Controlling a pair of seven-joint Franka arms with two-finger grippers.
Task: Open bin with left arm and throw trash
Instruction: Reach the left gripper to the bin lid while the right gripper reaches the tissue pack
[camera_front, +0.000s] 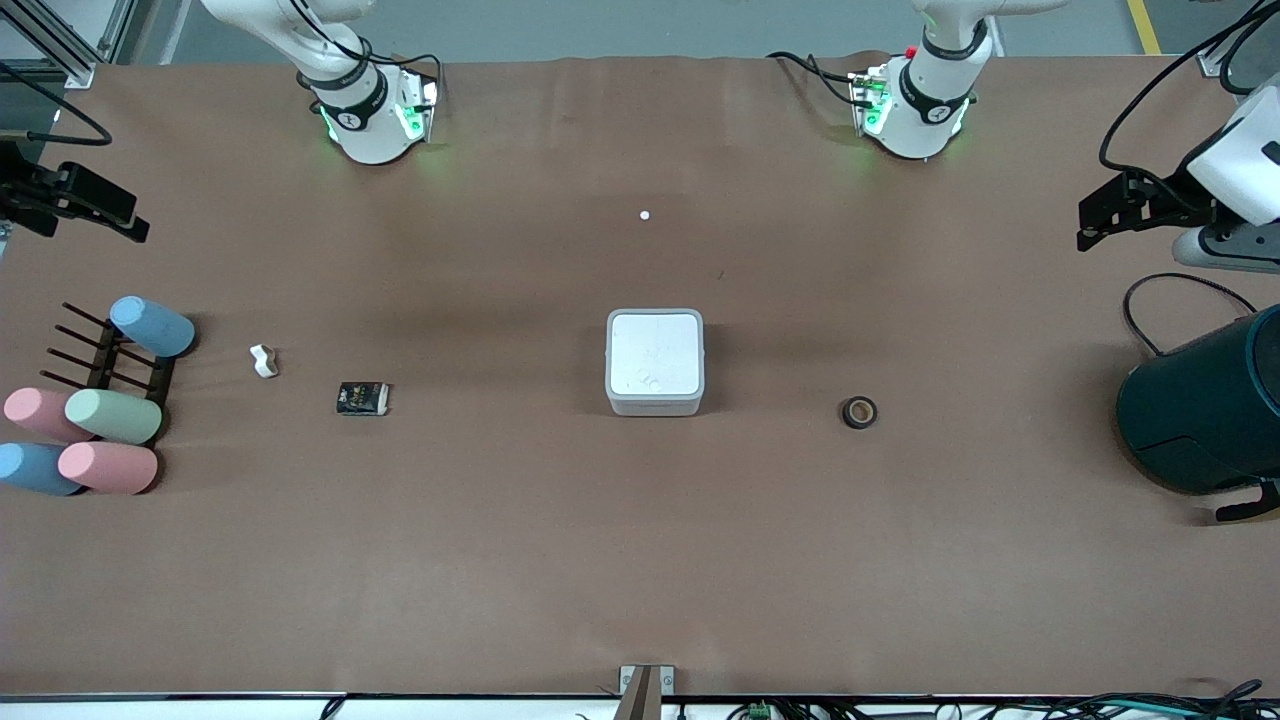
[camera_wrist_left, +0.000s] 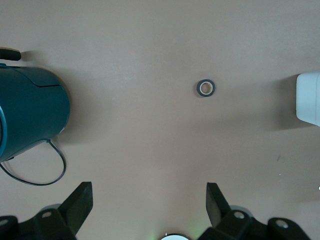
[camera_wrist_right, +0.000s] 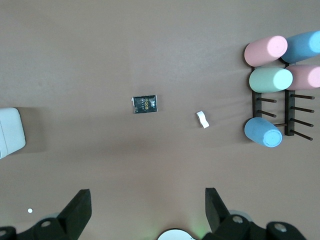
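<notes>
The bin (camera_front: 655, 362) is a small white-grey box in the middle of the table with its flat lid down; its edge shows in both wrist views (camera_wrist_left: 309, 97) (camera_wrist_right: 10, 132). Trash lies on the table: a dark tape ring (camera_front: 859, 412) (camera_wrist_left: 205, 88) toward the left arm's end, and a black packet (camera_front: 363, 398) (camera_wrist_right: 145, 104) and a white scrap (camera_front: 264, 361) (camera_wrist_right: 202, 119) toward the right arm's end. My left gripper (camera_front: 1085, 222) (camera_wrist_left: 148, 190) hangs open and empty over the left arm's end. My right gripper (camera_front: 135, 220) (camera_wrist_right: 147, 194) hangs open and empty over the right arm's end.
A large dark teal container (camera_front: 1205, 410) (camera_wrist_left: 30, 112) with a black cable stands at the left arm's end. A dark peg rack (camera_front: 120, 360) with several pastel cylinders (camera_wrist_right: 270, 80) sits at the right arm's end. A tiny white dot (camera_front: 644, 215) lies farther from the front camera than the bin.
</notes>
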